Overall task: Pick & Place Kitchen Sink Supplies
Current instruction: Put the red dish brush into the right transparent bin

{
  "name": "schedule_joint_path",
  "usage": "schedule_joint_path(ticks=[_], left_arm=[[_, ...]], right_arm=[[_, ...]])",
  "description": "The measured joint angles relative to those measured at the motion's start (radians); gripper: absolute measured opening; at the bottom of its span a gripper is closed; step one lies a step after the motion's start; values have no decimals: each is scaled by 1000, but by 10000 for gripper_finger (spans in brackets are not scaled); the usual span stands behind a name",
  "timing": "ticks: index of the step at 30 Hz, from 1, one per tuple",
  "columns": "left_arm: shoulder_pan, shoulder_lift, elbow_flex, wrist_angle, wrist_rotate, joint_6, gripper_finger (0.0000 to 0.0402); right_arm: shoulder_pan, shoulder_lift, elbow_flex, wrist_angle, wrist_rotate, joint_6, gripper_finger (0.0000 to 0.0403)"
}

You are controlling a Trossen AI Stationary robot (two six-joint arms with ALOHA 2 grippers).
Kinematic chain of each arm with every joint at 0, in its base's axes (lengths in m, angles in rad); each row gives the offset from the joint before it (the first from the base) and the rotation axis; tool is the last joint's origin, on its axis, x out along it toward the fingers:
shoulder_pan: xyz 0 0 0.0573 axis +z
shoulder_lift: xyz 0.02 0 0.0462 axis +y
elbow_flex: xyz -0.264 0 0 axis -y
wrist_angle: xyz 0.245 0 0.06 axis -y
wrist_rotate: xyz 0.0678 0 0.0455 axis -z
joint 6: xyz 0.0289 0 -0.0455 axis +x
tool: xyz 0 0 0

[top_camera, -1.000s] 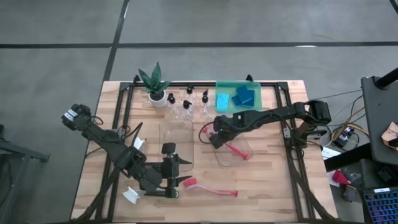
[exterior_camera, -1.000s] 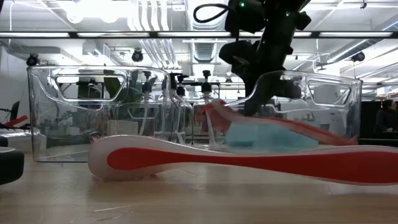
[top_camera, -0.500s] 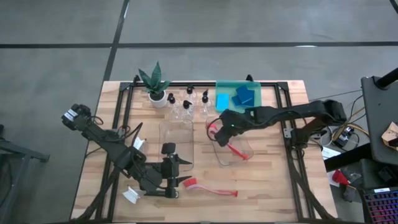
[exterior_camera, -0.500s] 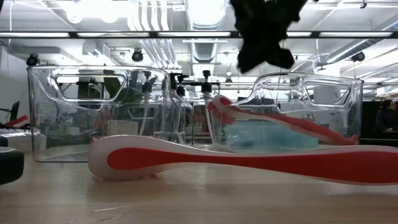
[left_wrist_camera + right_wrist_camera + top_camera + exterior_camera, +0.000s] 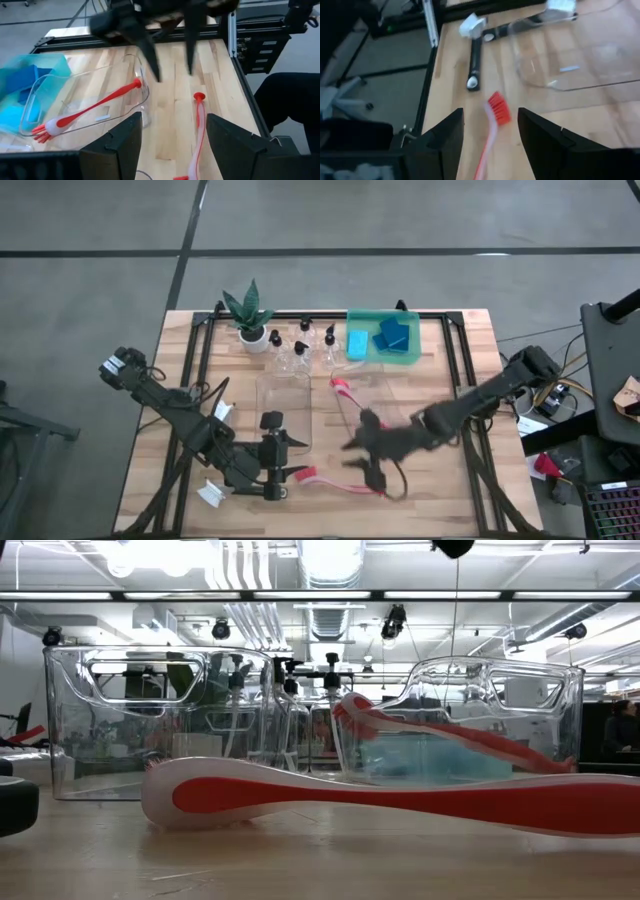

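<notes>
One red long-handled brush (image 5: 340, 483) lies flat on the table near the front edge. My left gripper (image 5: 175, 150) stands open at its head end, a finger on either side of the handle (image 5: 199, 125), touching nothing. My right gripper (image 5: 362, 463) hovers open over the same brush, which shows between its fingers (image 5: 496, 112). A second red brush (image 5: 85, 110) lies slanting in the right clear bin (image 5: 385, 380), its head end (image 5: 338, 384) up by the bin's far left corner. Blue sponges (image 5: 390, 335) lie in the green tray. The small bottles (image 5: 300, 348) stand at the back.
An empty clear bin (image 5: 285, 405) stands left of the filled one. A potted plant (image 5: 250, 320) is at the far left. Two black-handled, white-headed brushes (image 5: 474, 65) lie by the left arm. Black frame rails (image 5: 465, 410) run along the table's sides.
My right gripper has opened and let go of the red brush in the right bin, risen out of it and swung toward the table's near edge, over the brush on the table. The released brush stays slanting in the bin.
</notes>
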Motion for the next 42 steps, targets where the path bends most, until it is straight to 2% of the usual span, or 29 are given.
schedule_joint_path(ticks=[8, 14, 21, 36, 42], left_arm=[[0, 0, 0, 21, 8, 0, 214], [0, 0, 0, 30, 14, -1, 214], [-4, 0, 0, 30, 17, 1, 214], [-15, 0, 0, 24, 20, 2, 213], [-15, 0, 0, 24, 20, 2, 214]], right_arm=[[62, 202, 107, -27, 28, 5, 185], [61, 355, 252, -195, 25, 44, 185], [63, 515, 382, -314, 6, 60, 185], [59, 639, 406, -339, -25, 90, 171], [50, 659, 405, -348, -49, 114, 140]])
